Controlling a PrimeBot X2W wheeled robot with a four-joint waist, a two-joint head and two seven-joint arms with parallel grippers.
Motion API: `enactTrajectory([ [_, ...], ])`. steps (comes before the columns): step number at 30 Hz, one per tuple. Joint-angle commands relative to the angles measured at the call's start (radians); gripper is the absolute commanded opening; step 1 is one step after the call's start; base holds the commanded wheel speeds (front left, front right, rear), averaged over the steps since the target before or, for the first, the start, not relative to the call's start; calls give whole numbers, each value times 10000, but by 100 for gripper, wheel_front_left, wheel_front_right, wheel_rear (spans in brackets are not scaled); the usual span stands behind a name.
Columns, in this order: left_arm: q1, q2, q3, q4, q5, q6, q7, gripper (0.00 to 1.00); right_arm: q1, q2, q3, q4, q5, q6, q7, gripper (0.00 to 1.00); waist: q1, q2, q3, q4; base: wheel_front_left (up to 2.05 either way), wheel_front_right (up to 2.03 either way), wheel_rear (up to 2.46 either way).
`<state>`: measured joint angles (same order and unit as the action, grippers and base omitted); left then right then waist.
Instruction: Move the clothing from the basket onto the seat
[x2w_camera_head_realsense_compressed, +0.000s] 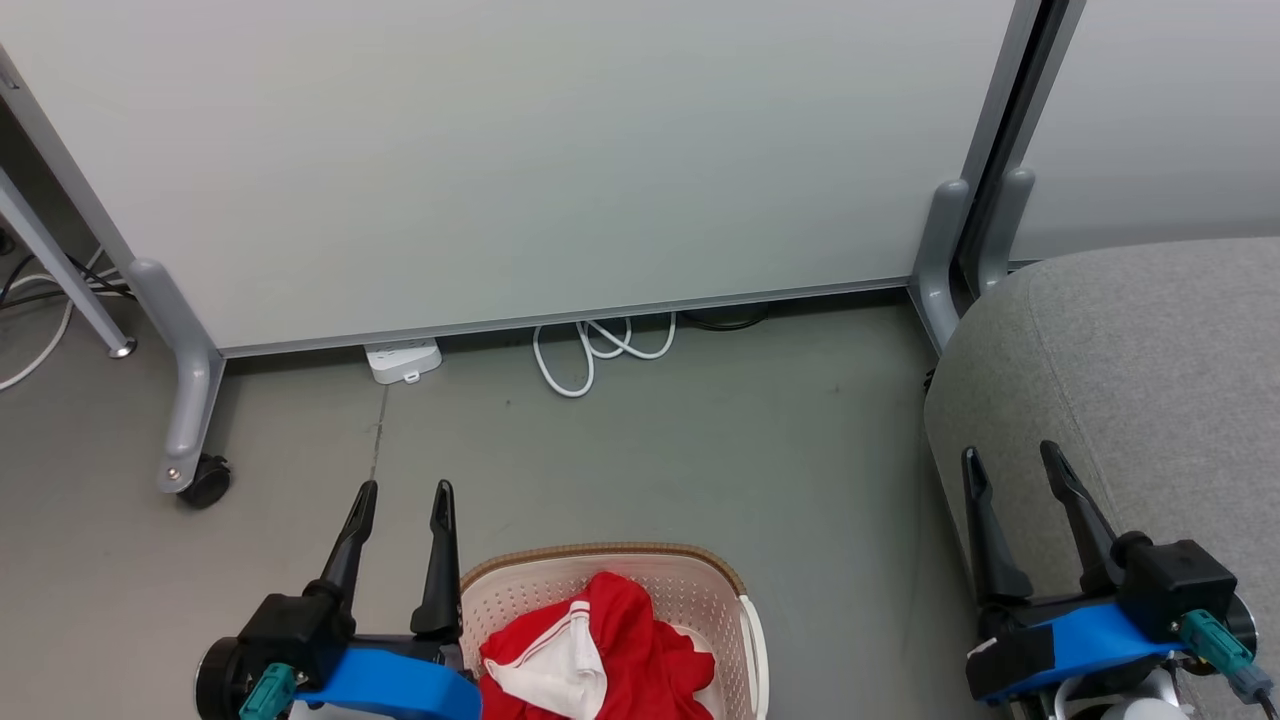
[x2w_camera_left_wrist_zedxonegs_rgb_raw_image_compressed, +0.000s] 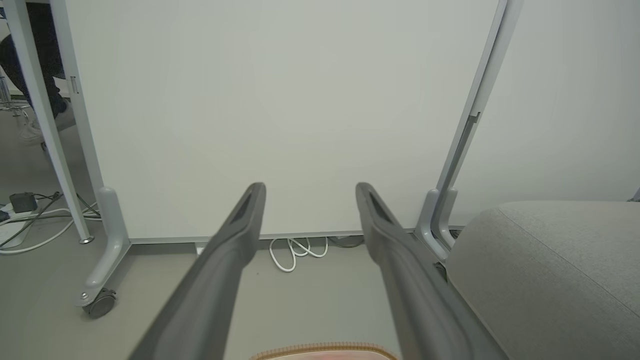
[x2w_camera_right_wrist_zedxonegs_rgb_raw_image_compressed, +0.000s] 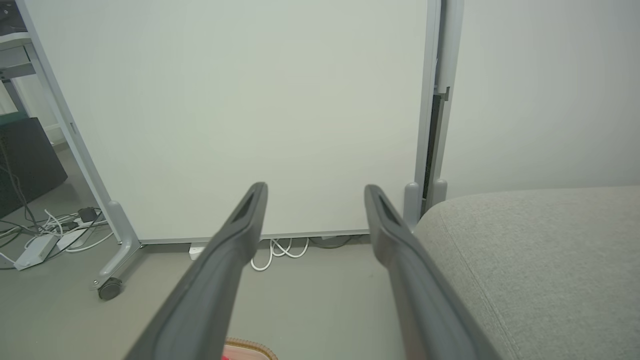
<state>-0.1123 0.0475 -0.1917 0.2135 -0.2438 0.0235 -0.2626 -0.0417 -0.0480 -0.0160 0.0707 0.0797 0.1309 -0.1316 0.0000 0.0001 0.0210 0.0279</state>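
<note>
Head view puts the grey seat (x2w_camera_head_realsense_compressed: 1130, 380) at your right and the basket (x2w_camera_head_realsense_compressed: 600, 549) on the floor at bottom centre, apart from it. The clothing (x2w_camera_head_realsense_compressed: 640, 640) is heaped inside the basket. Both grippers are empty with fingers spread: the left gripper (x2w_camera_head_realsense_compressed: 405, 487) just beside the basket's left rim, the right gripper (x2w_camera_head_realsense_compressed: 1008, 450) by the seat's edge. You would likely do best to swing the left one over the heap, drop straight in and pinch a high fold, clear of the perforated wall. Count: one seat, one basket, one red heap with a white striped panel (how many pieces cannot be told), two grippers.
</note>
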Motion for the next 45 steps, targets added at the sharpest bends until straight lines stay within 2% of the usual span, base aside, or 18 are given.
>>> enactTrajectory([
  [1,-92,54,-9,33,33,-47,-35,100,78,-42,24,-46,19,-3,-12,100,0,-1,31,-3,0,0,0],
  [7,-125,52,-151,196,-52,-90,-35,100,-57,-42,123,-118,17,-3,-22,100,0,-1,273,-88,0,0,0],
  [13,-222,62,-36,737,-158,-103,-33,100,-760,-39,637,-336,-94,-3,25,100,0,-1,1098,-656,0,0,0],
  [20,-1134,59,-117,2182,-451,-263,-24,100,-1669,-36,995,-732,-16,-5,-39,100,0,-1,3032,-1360,0,0,0],
  [28,-3199,242,-172,4345,-439,-525,44,100,-2674,-28,1437,-930,232,-5,-357,100,0,-1,5453,-2328,0,0,0],
  [34,-4457,250,-214,6043,-485,-670,140,100,-3022,-23,1666,-763,444,-5,-634,100,0,-1,6529,-2839,0,0,0],
  [40,-5375,444,-163,7439,-430,-367,84,100,-3182,-25,2091,-710,941,-5,-891,100,0,-1,7230,-3293,0,0,0],
  [45,-5912,708,122,8030,-564,-110,21,100,-3261,-25,2310,-595,1010,-5,-1048,100,0,-1,7732,-3520,0,0,0],
])
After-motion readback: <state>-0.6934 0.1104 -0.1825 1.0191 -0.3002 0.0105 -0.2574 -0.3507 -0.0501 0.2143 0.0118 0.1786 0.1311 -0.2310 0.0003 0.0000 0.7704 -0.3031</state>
